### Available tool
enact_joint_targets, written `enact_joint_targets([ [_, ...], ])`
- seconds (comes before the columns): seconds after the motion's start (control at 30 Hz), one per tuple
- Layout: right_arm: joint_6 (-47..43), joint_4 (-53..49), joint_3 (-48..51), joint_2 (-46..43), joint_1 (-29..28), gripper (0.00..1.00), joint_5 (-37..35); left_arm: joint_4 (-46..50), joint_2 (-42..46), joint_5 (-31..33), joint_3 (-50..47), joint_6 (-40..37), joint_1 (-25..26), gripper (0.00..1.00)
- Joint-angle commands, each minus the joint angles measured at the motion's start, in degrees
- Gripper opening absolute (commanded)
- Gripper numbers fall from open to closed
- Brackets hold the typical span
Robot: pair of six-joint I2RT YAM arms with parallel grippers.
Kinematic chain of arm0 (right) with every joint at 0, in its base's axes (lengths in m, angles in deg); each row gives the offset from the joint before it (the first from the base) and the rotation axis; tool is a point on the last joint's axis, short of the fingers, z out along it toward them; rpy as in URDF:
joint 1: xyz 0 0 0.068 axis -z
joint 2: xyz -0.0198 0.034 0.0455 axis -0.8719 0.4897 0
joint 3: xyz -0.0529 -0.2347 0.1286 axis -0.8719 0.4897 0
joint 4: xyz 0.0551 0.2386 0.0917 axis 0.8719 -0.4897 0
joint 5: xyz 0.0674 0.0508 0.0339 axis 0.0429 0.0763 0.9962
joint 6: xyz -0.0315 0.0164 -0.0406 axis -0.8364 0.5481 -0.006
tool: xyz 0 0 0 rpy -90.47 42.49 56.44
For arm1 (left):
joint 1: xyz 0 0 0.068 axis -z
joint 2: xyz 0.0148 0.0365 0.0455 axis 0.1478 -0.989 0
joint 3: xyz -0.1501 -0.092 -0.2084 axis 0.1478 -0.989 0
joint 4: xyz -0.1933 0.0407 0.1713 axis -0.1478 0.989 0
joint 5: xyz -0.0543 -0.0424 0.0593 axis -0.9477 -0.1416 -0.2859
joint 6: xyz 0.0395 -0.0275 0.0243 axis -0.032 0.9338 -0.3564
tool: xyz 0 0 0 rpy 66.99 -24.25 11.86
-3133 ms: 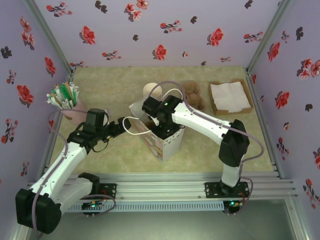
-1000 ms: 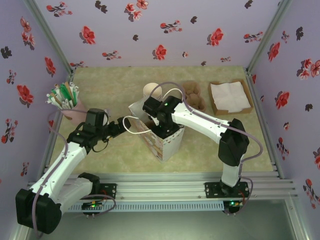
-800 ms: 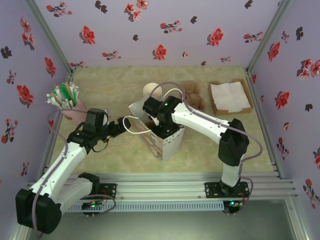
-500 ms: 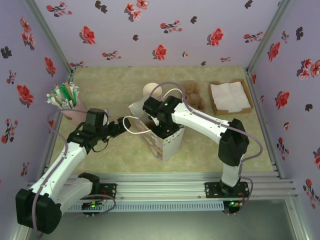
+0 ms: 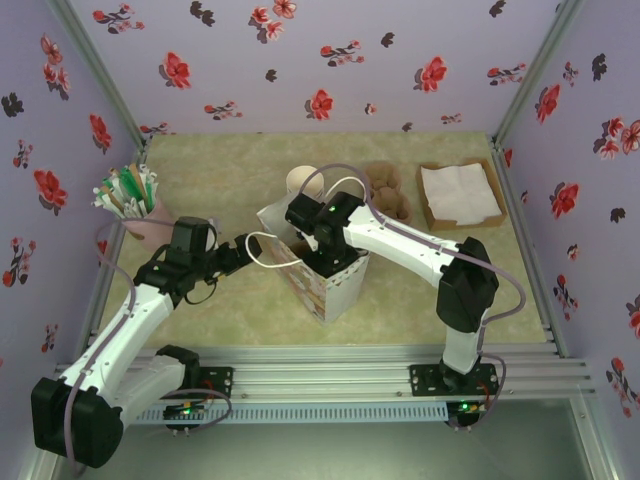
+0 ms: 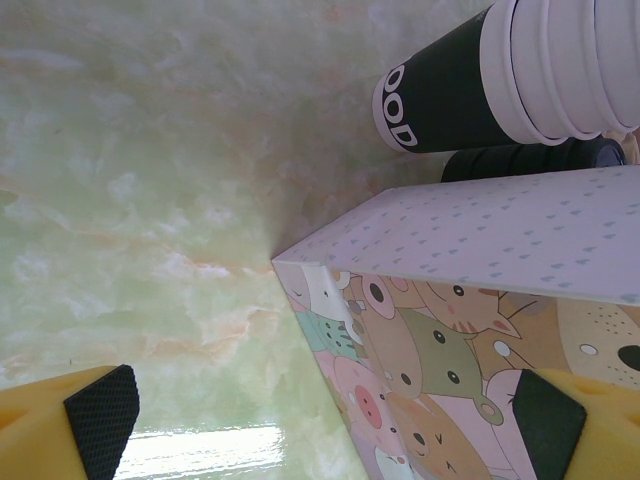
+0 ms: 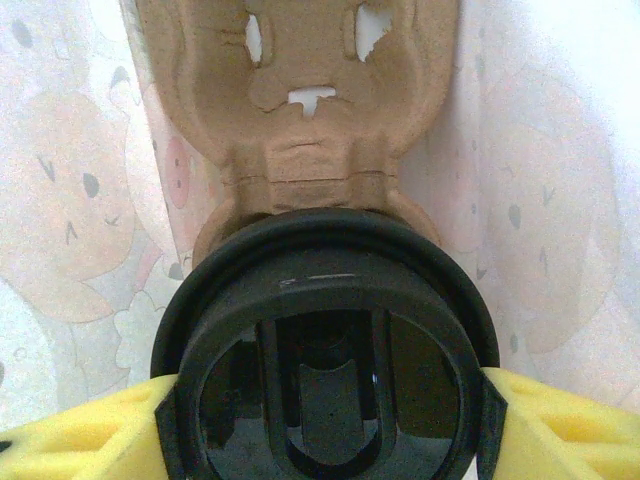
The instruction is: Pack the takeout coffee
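Gripping the coffee (image 7: 325,330) by its black lid, the right gripper (image 7: 325,425) presses one yellow finger to the lid at 9 o'clock and the other at 3 o'clock. The cup is down inside the bag (image 5: 335,285), with a brown pulp carrier (image 7: 310,120) just past the lid at 12 o'clock. The left gripper (image 6: 322,425) sits at 9 o'clock of the bag with jaws wide apart and empty, the bag's corner showing between its pads; cups (image 6: 520,75) and lids (image 6: 530,160) stand stacked at 12 o'clock of the bag.
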Motion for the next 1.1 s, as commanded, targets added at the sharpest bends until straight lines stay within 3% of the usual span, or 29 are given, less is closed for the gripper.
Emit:
enact_joint_targets([
  [0.0,1.4,1.9,3.2,3.1,0.2,0.68,3.1,-0.4,0.2,0.4,0.9,-1.2,-0.6,0.99],
  [1.07,2.2,3.9,5.5,3.4,0.3,0.68,3.5,-0.5,0.2,0.4,0.8,-1.2,-0.6,0.99],
])
